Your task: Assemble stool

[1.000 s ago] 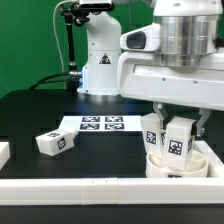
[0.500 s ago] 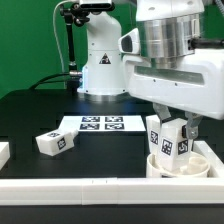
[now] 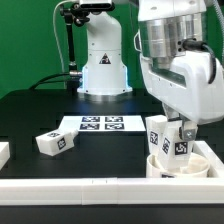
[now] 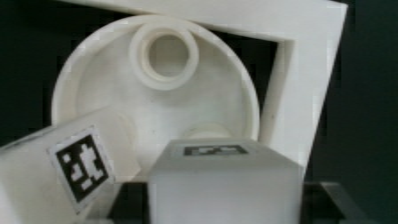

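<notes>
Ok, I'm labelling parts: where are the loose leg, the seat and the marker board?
loose leg [image 3: 55,143], exterior view, its tagged side face.
seat [image 4: 222,100], wrist view, bare inner floor.
marker board [image 3: 100,124], exterior view, its middle.

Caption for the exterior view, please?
End effector grips one stool leg at the round seat beside a standing leg; a third leg lies loose near the marker board.

Black table [image 3: 30,115], with the marker board [image 3: 100,124] flat near its middle. Just beside the marker board, toward the exterior view's left and nearer the camera, one loose leg [image 3: 55,142] on its side. Toward the exterior view's right of the marker board, the round seat [image 3: 178,166], close to a long white rail [image 3: 100,188]
</notes>
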Controlling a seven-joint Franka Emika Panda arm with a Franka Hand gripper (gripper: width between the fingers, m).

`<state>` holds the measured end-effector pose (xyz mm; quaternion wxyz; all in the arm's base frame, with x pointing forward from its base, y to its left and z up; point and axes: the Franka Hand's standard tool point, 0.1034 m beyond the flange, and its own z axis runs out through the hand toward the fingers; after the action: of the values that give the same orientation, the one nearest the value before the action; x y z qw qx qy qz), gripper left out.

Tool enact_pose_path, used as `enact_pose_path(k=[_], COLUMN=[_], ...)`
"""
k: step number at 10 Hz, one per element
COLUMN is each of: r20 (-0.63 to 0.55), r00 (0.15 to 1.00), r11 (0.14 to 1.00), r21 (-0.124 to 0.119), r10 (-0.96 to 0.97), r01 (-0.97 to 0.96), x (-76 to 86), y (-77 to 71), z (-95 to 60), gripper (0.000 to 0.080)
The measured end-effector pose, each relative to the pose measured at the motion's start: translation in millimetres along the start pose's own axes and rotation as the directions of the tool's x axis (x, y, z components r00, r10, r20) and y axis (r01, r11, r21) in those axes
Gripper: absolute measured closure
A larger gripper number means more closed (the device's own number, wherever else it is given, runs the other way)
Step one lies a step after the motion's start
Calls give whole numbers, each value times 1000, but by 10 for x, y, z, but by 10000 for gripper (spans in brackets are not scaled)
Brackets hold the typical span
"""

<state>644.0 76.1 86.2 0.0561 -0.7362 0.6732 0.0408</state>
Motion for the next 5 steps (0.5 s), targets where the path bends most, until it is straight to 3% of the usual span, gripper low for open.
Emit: enact_pose_path(k=[5], r20=[7], r00=[964], r11=[964], r21=[-1], r10=[266], r01=[-266], x=[-26], y=[0], z=[7], gripper=[459])
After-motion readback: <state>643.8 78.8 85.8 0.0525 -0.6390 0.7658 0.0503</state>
